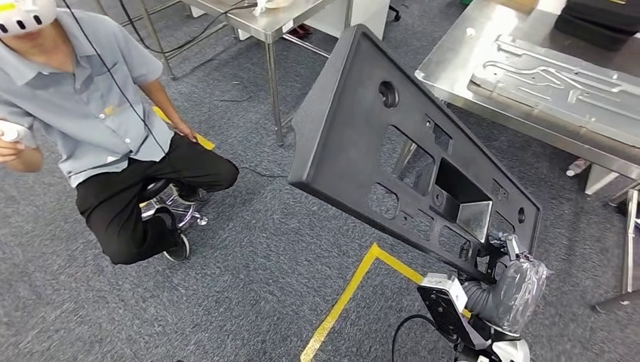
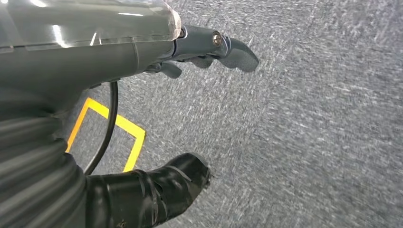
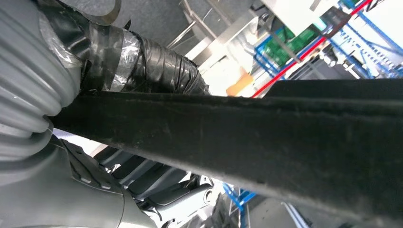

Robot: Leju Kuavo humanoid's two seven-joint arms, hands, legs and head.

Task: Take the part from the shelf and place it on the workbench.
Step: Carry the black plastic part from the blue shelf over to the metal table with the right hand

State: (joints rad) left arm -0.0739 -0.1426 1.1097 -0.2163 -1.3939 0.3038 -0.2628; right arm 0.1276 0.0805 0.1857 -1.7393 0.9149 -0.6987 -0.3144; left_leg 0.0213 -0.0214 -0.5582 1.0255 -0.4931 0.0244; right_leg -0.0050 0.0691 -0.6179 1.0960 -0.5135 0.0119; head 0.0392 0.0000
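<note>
Head view: the right hand [image 1: 507, 265] grips the part [image 1: 400, 151], a large black plastic panel with cut-outs, by its lower corner. The panel is held up in the air, tilted, its broad face turned toward the camera. It hangs above the grey carpet [image 1: 249, 279], and its upper right edge overlaps the near corner of the workbench [image 1: 453, 64], a steel table carrying a machined metal plate [image 1: 558, 79]. Yellow tape [image 1: 347, 294] runs across the carpet below the panel. Left of the panel, a person [image 1: 106, 128] in a grey shirt and black trousers crouches on a low stool [image 1: 177, 207], holding a white controller [image 1: 9, 133]. A second steel table [image 1: 272, 26] stands beyond the person.

Left wrist view: the left hand [image 2: 199, 52] hangs over the carpet with nothing in it, its fingers apart and loosely extended. A corner of yellow tape [image 2: 128, 128] lies on the carpet beneath it.

Right wrist view: the right hand's tape-wrapped finger [image 3: 152, 66] presses on the panel's edge [image 3: 266, 137], which runs as a thick black band across the frame, clamped between finger and thumb side. Blue racking [image 3: 351, 38] shows blurred beyond the panel.
</note>
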